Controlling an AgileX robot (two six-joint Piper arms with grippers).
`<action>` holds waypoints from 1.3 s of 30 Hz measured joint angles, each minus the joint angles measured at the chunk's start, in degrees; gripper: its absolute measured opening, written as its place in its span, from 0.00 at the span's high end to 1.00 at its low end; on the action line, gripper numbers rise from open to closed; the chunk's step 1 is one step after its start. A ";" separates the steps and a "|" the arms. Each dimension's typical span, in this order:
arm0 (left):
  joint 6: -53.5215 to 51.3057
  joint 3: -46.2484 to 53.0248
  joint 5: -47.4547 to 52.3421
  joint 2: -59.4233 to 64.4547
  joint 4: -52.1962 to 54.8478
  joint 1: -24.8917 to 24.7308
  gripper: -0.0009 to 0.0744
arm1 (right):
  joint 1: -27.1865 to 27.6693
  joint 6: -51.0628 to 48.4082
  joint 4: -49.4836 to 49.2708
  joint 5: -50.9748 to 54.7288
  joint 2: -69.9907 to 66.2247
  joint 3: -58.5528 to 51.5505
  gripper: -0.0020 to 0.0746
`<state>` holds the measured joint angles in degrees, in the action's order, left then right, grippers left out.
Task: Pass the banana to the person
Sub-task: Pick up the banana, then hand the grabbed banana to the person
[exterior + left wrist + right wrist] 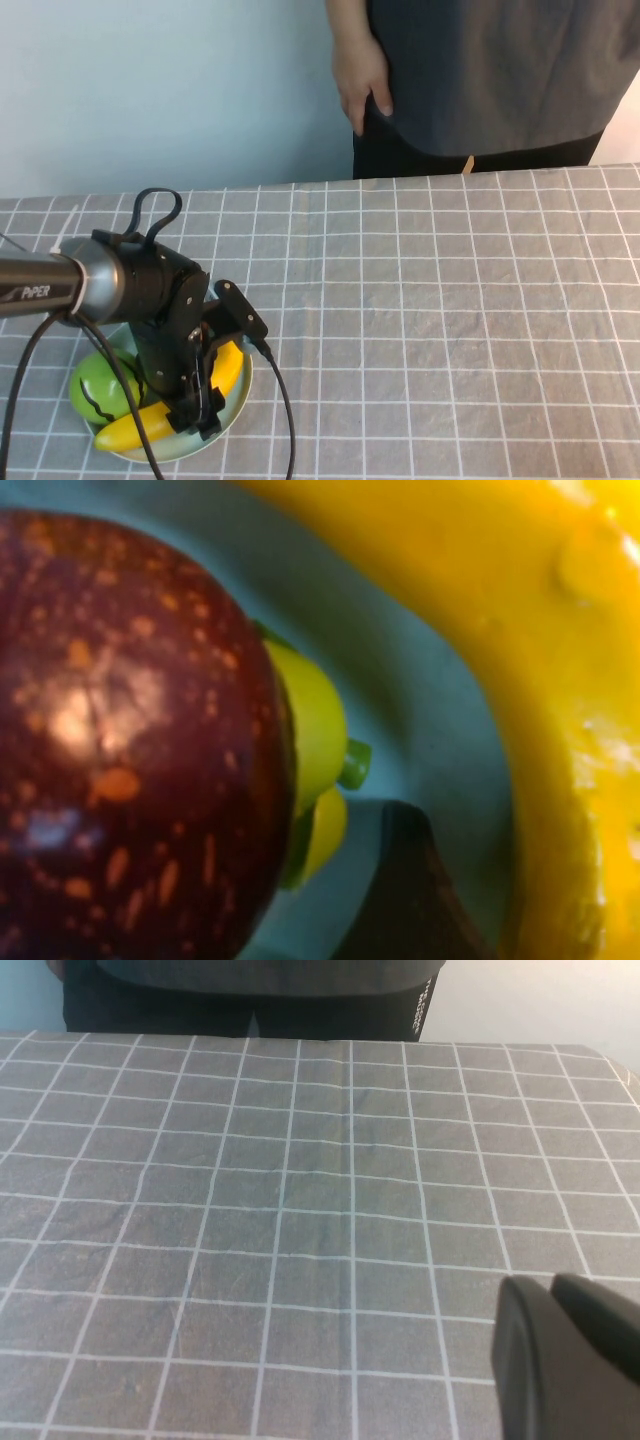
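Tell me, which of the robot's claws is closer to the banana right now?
Left. The left claw is down in the plate, right at the banana. The right claw hangs over bare tablecloth, out of the high view and away from the fruit.

The high camera is looking down from the robot's side across the desk toward its far edge, where the person is standing; it is taking in the left arm reaching over the near-left corner, with the left tool down in the plate.

The left wrist camera is pressing in very close, filling its frame with the banana, a dark purple fruit and the plate's blue surface, the same corner the high view is showing.

The right wrist camera is sitting low, facing the far edge and the person's torso, with the right tool intruding at a corner.
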<state>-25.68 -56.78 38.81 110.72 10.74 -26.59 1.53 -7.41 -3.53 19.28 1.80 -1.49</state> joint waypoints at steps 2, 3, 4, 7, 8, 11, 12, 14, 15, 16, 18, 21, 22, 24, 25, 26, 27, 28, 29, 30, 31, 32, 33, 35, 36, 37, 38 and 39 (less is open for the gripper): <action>0.00 0.00 -0.25 0.00 0.00 0.00 0.42 | 0.00 0.00 0.00 0.00 0.00 0.00 0.98; 0.00 0.00 -0.50 0.00 0.00 0.00 0.42 | 0.00 0.00 0.00 0.00 0.00 0.00 0.98; 0.00 -0.04 -1.00 0.00 0.13 0.00 0.42 | 0.00 0.00 0.00 0.00 0.00 0.00 0.98; 0.00 -0.04 -1.62 0.00 0.24 0.00 0.43 | 0.00 0.00 0.00 0.00 0.00 0.00 0.98; 0.00 -0.04 -1.72 0.00 0.24 0.00 0.43 | 0.00 0.00 0.00 0.00 0.00 0.00 0.98; 0.24 -0.04 -1.59 0.00 0.24 0.00 0.48 | 0.00 0.00 0.00 0.00 0.00 0.00 0.98; 0.66 -0.04 -1.47 0.00 0.24 0.00 0.52 | 0.00 0.00 0.00 0.00 0.00 0.00 0.98; 1.24 -0.04 -0.76 0.00 0.24 0.00 0.62 | 0.00 0.00 0.00 0.00 0.00 0.00 0.98; 1.26 -0.04 -0.31 0.00 0.24 0.00 0.64 | 0.00 0.00 0.00 0.00 0.00 0.00 0.98; 1.36 -0.04 0.25 0.00 0.24 0.00 0.63 | 0.00 0.00 0.00 0.00 0.00 0.00 0.98; 1.46 -0.04 1.76 0.00 0.35 0.00 0.63 | 0.00 0.00 0.00 0.00 0.00 0.00 0.98; 1.46 -0.04 5.03 -0.83 0.18 0.00 0.63 | 0.00 0.00 0.00 0.00 0.00 0.00 0.98; 1.46 -0.04 5.94 -1.57 -0.27 0.00 0.63 | 0.00 0.00 0.00 0.00 0.00 0.00 0.98; 1.46 -0.04 7.26 -3.41 -1.58 0.00 0.63 | 0.00 0.00 0.00 0.00 0.00 0.00 0.98; 1.46 -0.04 7.89 -4.70 -2.55 0.00 0.63 | 0.00 0.00 0.00 0.00 0.00 0.00 0.98; 1.46 -0.04 8.53 -6.14 -3.31 0.00 0.63 | 0.00 0.00 0.00 0.00 0.00 0.00 0.98; 1.46 -0.04 8.91 -7.66 -3.75 -0.24 0.63 | 0.00 0.00 0.00 0.00 0.00 0.00 0.98; 1.46 -0.04 9.54 -9.22 -4.14 -0.66 0.63 | 0.00 0.00 0.00 0.00 0.00 0.00 0.98; 1.46 -0.04 10.29 -10.84 -4.27 -1.17 0.63 | 0.00 0.00 0.00 0.00 0.00 0.00 0.98; 1.46 -0.14 11.19 -12.15 -4.36 -1.75 0.63 | 0.00 0.00 0.00 0.00 0.00 0.00 0.98; 1.46 -0.42 12.17 -13.70 -4.50 -2.56 0.63 | 0.00 0.00 0.00 0.00 0.00 0.00 0.98; 1.46 -0.95 13.26 -15.15 -4.50 -3.56 0.63 | 0.00 0.00 0.00 0.00 0.00 0.00 0.98; 1.46 -1.61 14.03 -16.24 -4.36 -4.66 0.63 | 0.00 0.00 0.00 0.00 0.00 0.00 0.98; 1.46 -4.23 15.67 -18.35 -3.17 -7.07 0.63 | 0.00 0.00 0.00 0.00 0.00 0.00 0.98; 1.46 -5.72 16.35 -18.99 -2.43 -8.03 0.63 | 0.00 0.00 0.00 0.00 0.00 0.00 0.98; 1.46 -7.91 17.02 -19.33 -1.51 -9.11 0.63 | 0.00 0.00 0.00 0.00 0.00 0.00 0.98; 1.46 -10.35 17.43 -19.39 -0.38 -10.07 0.63 | 0.00 0.00 0.00 0.00 0.00 0.00 0.98; 1.46 -13.01 17.66 -19.39 0.57 -10.75 0.63 | 0.00 0.00 0.00 0.00 0.00 0.00 0.98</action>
<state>-24.23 -69.78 56.47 91.33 11.31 -37.34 1.53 -7.41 -3.53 19.28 1.80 -1.49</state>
